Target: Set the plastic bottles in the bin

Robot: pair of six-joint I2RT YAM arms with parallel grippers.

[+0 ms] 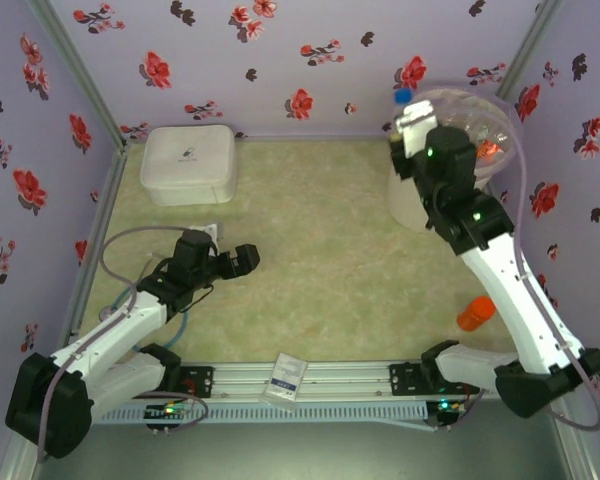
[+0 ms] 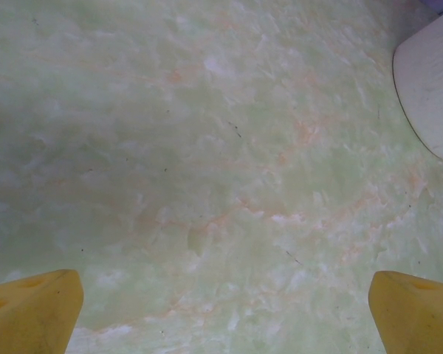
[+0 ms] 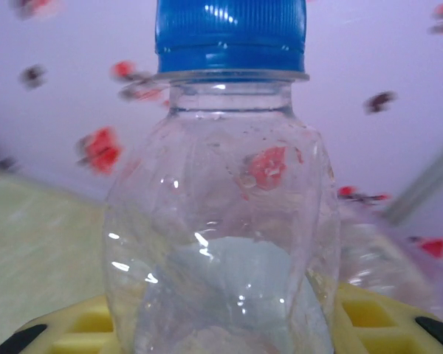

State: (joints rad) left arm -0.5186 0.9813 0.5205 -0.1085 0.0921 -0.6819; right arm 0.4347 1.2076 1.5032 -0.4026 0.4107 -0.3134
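Up at the far right corner, one plastic bottle (image 3: 221, 221) stood upright in the right jaws, clear and empty-looking, its blue cap (image 1: 403, 96) uppermost. The right jaws were pinching it by the body below the shoulder, with the yellow fingers (image 3: 85, 328) pressed to either side of it in the right wrist view. From above, the bottle sat at the left side of the bin (image 1: 408, 205), with the cap just over the rim; whether it hung inside the rim or just outside it I could not tell. The bin was a big, round, pale translucent bucket against the back wall, and the right arm (image 1: 500, 270) reached across it. Within the bin lay clear shapes with a spot of red (image 1: 488, 148), too blurred to count.

Well apart from all that, on the near left of the bench (image 1: 330, 250), the left jaws were spread wide with nothing between them. Their yellow fingertips (image 2: 33, 310) sat at the two lower corners of the left wrist view, above bare green-marbled bench. A white curved edge (image 2: 432, 88) cut into that view's upper right corner; I could not tell what it belonged to.

At the far left stood a white lidded box (image 1: 188, 163). A small orange thing (image 1: 475, 313) lay on the bench beside the right arm, and a white card (image 1: 288, 375) rested on the rail (image 1: 350, 378) at the near edge.
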